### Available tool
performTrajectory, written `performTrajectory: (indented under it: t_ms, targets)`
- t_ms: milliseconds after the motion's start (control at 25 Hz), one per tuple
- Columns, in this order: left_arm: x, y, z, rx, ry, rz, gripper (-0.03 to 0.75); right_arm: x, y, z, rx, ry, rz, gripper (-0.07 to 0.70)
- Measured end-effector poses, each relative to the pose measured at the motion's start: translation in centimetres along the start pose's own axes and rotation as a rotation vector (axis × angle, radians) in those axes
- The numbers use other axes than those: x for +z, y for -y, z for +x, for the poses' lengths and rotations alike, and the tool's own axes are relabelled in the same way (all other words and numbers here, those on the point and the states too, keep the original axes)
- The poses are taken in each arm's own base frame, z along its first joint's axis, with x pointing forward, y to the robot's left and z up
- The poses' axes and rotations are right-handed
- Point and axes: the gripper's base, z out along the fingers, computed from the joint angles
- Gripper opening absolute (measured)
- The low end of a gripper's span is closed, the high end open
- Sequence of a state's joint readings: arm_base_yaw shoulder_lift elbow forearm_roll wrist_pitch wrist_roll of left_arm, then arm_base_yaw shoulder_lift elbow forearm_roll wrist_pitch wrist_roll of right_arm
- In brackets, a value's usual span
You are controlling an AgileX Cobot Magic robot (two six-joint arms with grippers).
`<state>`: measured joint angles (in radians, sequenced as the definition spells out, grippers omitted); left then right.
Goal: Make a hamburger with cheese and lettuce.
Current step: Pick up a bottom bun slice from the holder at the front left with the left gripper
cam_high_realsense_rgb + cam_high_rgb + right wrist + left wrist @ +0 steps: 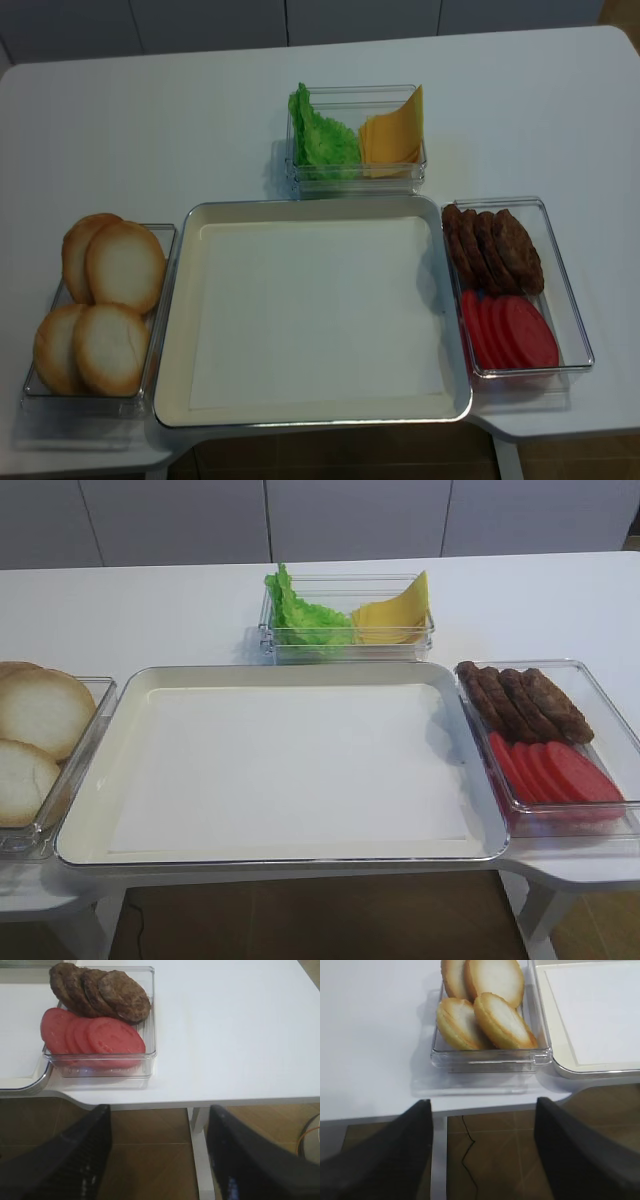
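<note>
Hamburger bun halves (100, 305): four, leaning on each other in the clear left bin (490, 1057) on the counter (150, 130); none on the tray yet.
Bun handling: probably light, springy, easily dented; best pinched across the golden rim of the nearest half, gently.
Left claw (482, 1152): partly open, empty, hanging off the counter edge just short of the bin.
Tray (180, 330): in the middle, between the bins.
Lettuce (322, 135): upright in the far bin; likely limp, frilly edge easy to nip.
Cheese (392, 135): beside the lettuce; thin, floppy, probably slick; take by a corner.
Right claw (160, 1157): open, empty, near the patties (100, 990) and tomato slices (90, 1035).
</note>
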<state>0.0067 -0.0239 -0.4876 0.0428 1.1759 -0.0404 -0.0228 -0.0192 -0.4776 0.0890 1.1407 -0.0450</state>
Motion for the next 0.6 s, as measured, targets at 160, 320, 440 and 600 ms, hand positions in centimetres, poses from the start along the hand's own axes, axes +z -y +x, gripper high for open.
performTrajectory:
  t_ms: [160, 320, 440, 600]
  targets:
    - [0.0, 0.0, 0.0, 0.0, 0.0, 0.0, 0.471, 0.0, 0.0, 0.0, 0.0, 0.0, 0.0, 0.474]
    - [0.0, 0.0, 0.0, 0.0, 0.0, 0.0, 0.471, 0.0, 0.0, 0.0, 0.0, 0.0, 0.0, 0.474]
    - [0.0, 0.0, 0.0, 0.0, 0.0, 0.0, 0.471, 0.0, 0.0, 0.0, 0.0, 0.0, 0.0, 0.474]
    - [0.0, 0.0, 0.0, 0.0, 0.0, 0.0, 0.471, 0.0, 0.0, 0.0, 0.0, 0.0, 0.0, 0.474]
